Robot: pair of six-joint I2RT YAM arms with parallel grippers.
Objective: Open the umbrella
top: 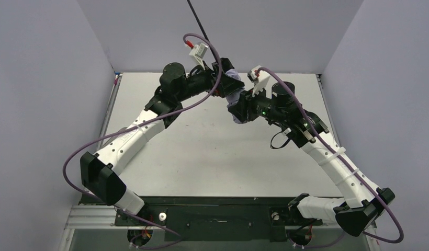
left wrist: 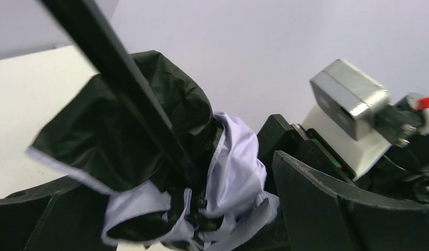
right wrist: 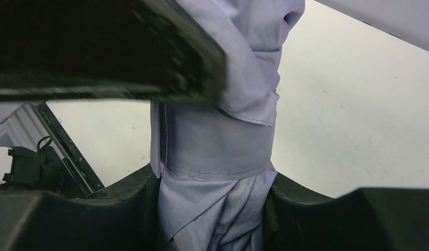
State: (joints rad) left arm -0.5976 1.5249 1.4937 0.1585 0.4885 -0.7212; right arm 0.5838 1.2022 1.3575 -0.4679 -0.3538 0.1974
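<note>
Half done at most: shaft out, canopy bunched.
Toward 12 o'clock above the table, the umbrella hangs between both arms. The right fingers clamp its lavender bundle, with the strap wrapped round. The left fingers stand spread wide around the black-lined folds, gripping nothing. The thin shaft runs off toward 12 o'clock. The canopy is not yet spread.

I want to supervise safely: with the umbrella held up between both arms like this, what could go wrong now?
1. Only the right gripper clamps the umbrella, and on soft folded canopy; the left gripper stands open, so the bundle might slip.
2. The strap is wrapped around the canopy, so pushing along the shaft could strain it rather than open it.
</note>
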